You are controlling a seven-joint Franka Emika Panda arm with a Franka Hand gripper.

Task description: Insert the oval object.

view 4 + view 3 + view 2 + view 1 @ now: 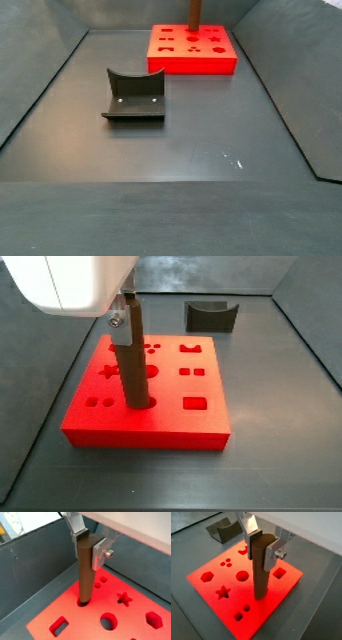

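No text, label, brand, number or sign can be read anywhere.

Dark grey floor (201,140), smooth, walled on the sides. Flat red block (193,48) with shaped holes lies at the far end. Fixture (135,96), a dark bracket, stands nearer, well apart. Gripper (124,316) above the block, holding the upright oval object (135,374).

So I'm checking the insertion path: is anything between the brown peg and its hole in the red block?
Nothing visible. The gripper holds the oval object upright, its lower end already at a hole in the red block. The fixture stands well apart.
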